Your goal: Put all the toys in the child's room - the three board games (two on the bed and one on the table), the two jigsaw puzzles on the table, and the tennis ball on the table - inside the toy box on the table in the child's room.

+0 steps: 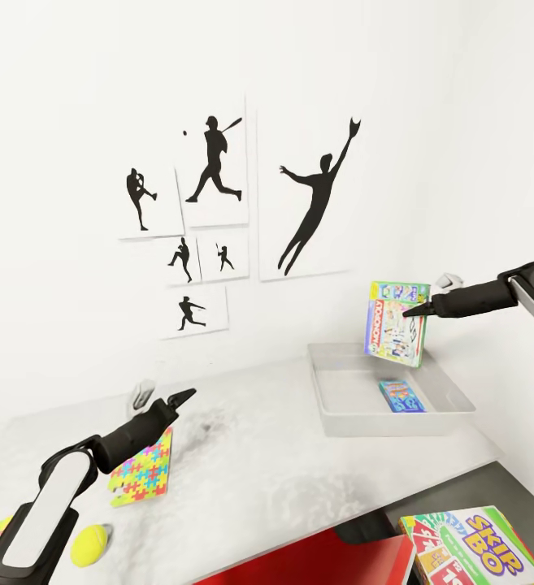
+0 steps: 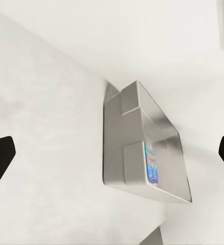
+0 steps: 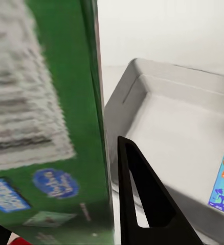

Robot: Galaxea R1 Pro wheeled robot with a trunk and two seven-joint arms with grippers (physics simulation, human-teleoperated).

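The right gripper [image 1: 423, 309] pinches the Monopoly box [image 1: 397, 323] upright by its edge; the tray [image 1: 458, 400] lies directly below the jaws. The left gripper [image 1: 169, 400], jaws spread and empty, is farther off.

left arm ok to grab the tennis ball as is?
Probably yes. The ball lies bare on the table beside the left arm; the left claw is open, empty and past it, so it must draw back.
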